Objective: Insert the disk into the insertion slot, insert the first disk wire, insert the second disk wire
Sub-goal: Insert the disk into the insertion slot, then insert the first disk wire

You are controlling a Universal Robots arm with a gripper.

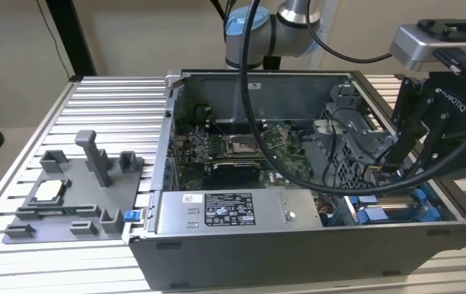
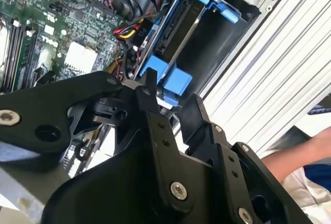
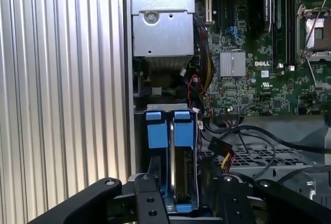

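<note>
**Fingers spread over the drive slot**

I have the gripper [image 1: 392,165] hanging over the corner of the open computer case [image 1: 298,257] on the exterior view's right, just above the slot [image 1: 396,211] with its blue rails. The case stands on the ribbed metal table [image 1: 110,98].

In the first wrist view the black fingers [image 3: 150,198] stand apart, one on each side of the slot [image 3: 160,128], holding nothing. I cannot tell whether they touch the blue plastic. Between the rails I see a dark and silver slab on edge, which I take to be the disk [image 3: 181,175], sitting down in the slot (only its narrow side shows, so the label is hidden from me).

A black plug on red, yellow and black wires [image 3: 221,154] lies just beside the slot, on the side toward the green circuit board [image 3: 243,89]. The second wrist view shows the gripper [image 2: 173,97] open over the two blue tabs, with the same wires [image 2: 129,30] near the slot [image 2: 217,4].

The grey power box [image 1: 228,211] with its white sticker sits along the case's near wall, well apart from the fingers.
</note>
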